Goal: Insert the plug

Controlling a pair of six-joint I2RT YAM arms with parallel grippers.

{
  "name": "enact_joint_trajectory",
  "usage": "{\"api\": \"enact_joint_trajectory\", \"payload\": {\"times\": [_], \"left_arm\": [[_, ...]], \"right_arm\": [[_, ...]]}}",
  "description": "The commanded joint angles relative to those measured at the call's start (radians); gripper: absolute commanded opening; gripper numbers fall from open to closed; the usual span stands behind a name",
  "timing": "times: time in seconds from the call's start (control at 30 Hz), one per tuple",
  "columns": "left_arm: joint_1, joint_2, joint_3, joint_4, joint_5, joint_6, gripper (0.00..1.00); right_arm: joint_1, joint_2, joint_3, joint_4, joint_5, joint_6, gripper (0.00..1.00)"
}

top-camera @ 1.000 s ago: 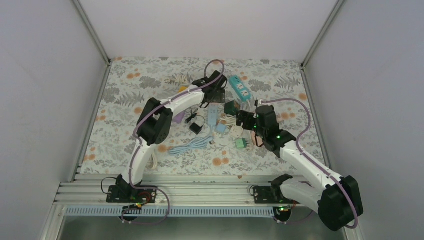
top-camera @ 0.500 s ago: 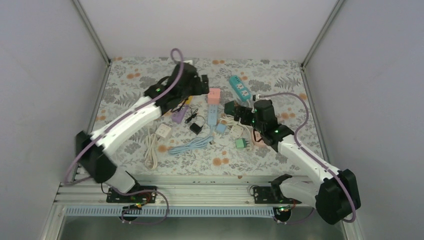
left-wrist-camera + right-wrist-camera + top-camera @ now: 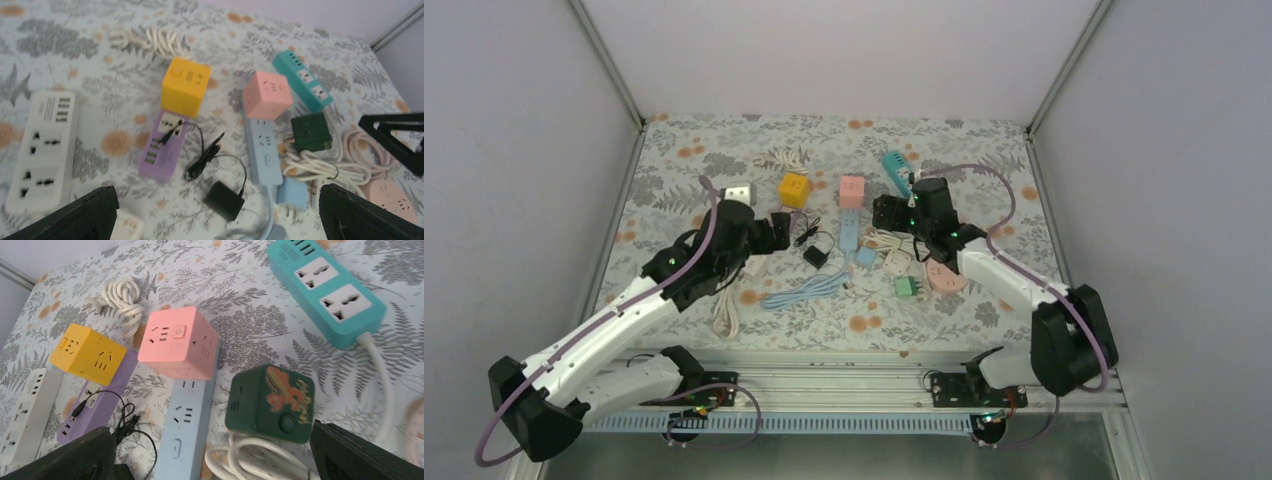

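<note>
Hovering left end effector (image 3: 216,221): spread wide, nothing gripped.
Right end effector (image 3: 216,456): spread wide, near green cube (image 3: 270,402).

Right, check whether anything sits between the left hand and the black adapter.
Nothing visible does. The open left hand faces the black adapter across bare cloth; the adapter's own thin cable loops away beyond it toward the purple strip.

Blk plug (image 3: 223,200) loose, flat, ctr

Left claw (image 3: 776,231) spread wide, empty; right claw (image 3: 885,213) spread wide, empty.
</note>
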Motion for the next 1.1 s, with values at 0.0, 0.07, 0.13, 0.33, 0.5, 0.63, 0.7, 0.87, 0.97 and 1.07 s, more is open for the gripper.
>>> {"api": "enact_joint_trajectory", "payload": {"times": [0.0,0.07,0.13,0.33,0.5,0.63,0.7,0.87,0.97,1.07], "left_arm": [[0.001,-0.069,-0.075,-0.016,-0.001,-0.102,1.00],[0.001,-0.100,-0.106,-0.011,0.006,-0.135,1.00],[0.001,-0.122,-0.120,-0.015,0.012,-0.155,1.00],[0.001,-0.162,-0.134,-0.040,0.040,-0.187,1.00],[0.001,-0.180,-0.174,0.000,0.065,-0.176,1.00],[0.001,-0.174,-0.210,0.037,0.061,-0.156,1.00],[0.001,-0.170,-0.226,0.053,0.056,-0.147,1.00],[0.001,-0.122,-0.240,0.085,0.107,-0.127,1.00],[0.001,-0.085,-0.252,0.114,0.150,-0.126,1.00],[0.001,-0.064,-0.277,0.139,0.170,-0.143,1.00]], "right_arm": [[-0.011,0.116,0.093,0.052,-0.041,0.002,1.00],[-0.014,0.184,0.128,0.059,-0.053,0.009,1.00],[-0.024,0.230,0.151,0.069,-0.071,0.022,1.00],[-0.084,0.375,0.225,0.064,-0.142,0.052,0.99],[-0.106,0.416,0.246,0.092,-0.159,0.047,0.97],[-0.110,0.456,0.283,0.076,-0.174,0.050,0.93],[-0.110,0.471,0.292,0.074,-0.185,0.051,0.92],[-0.110,0.507,0.320,0.022,-0.153,0.052,0.84],[-0.110,0.477,0.293,0.011,-0.088,0.065,0.88],[-0.110,0.459,0.266,-0.012,-0.041,0.080,0.90]]}}
